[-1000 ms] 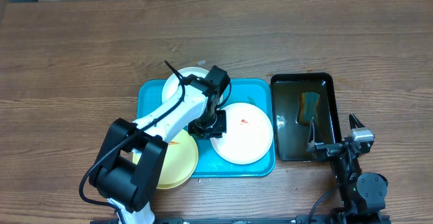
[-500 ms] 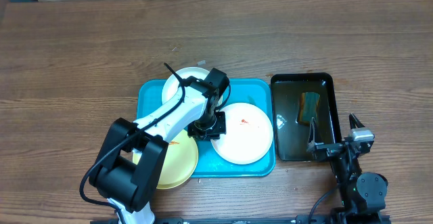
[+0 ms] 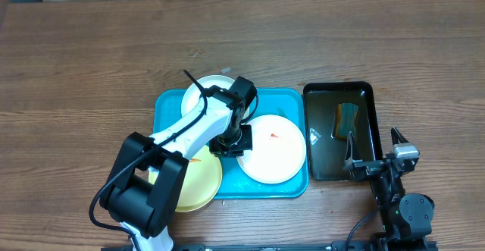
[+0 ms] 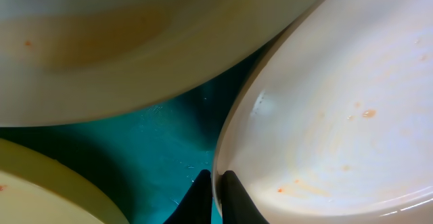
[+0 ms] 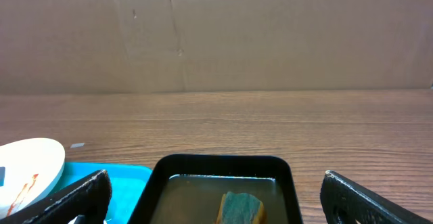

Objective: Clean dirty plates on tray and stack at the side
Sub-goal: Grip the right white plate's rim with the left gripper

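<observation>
The turquoise tray (image 3: 167,111) holds three plates. A white plate (image 3: 198,92) lies at the back, a pale yellow plate (image 3: 198,181) overhangs the front left, and a white plate (image 3: 274,151) with orange-red smears sits on the right. My left gripper (image 3: 230,142) is down at that smeared plate's left rim. In the left wrist view the left gripper (image 4: 216,187) is shut on the thin rim of the smeared plate (image 4: 338,102), one finger inside and one outside. My right gripper (image 3: 373,146) stands open at the front right, holding nothing.
A black basin (image 3: 337,92) of dark water stands right of the tray, with a green and yellow sponge (image 3: 346,118) in it. In the right wrist view the right gripper (image 5: 216,193) points over the basin (image 5: 223,162). Wooden table surrounds the tray.
The left gripper's jaws have closed onto the smeared white plate's rim; the left arm shifted only slightly. The right arm has not moved.
</observation>
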`<state>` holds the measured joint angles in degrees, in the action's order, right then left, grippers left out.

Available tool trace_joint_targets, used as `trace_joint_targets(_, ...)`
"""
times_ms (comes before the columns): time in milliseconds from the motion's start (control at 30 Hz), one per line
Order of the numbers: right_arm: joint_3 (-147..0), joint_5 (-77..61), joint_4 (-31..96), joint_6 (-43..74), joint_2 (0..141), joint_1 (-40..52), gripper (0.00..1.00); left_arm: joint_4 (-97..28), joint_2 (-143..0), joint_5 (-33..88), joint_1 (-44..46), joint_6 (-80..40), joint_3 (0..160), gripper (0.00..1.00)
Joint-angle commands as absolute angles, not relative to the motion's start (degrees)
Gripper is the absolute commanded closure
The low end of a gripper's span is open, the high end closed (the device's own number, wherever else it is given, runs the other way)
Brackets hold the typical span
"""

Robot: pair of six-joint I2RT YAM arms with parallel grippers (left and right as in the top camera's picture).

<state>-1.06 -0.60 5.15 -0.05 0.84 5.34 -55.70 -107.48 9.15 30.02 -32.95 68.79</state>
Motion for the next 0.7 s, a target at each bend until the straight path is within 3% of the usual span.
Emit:
trace_joint_targets(0, -0.4, -0.1, 4.8, -0.4, 0.2, 5.5, 0.00, -55.6, -108.0, 8.8, 30.5, -33.5, 68.4, 0.90)
trace_joint_targets(367, -0.4, -0.1, 4.8, -0.4, 0.2, 5.5, 0.00, -55.4, -108.0, 8.8, 30.5, -33.5, 68.4, 0.91)
trace_joint_targets(667, -0.4, -0.1, 4.8, -0.4, 0.2, 5.5, 0.00, -55.3, -108.0, 8.8, 30.5, -33.5, 68.4, 0.85)
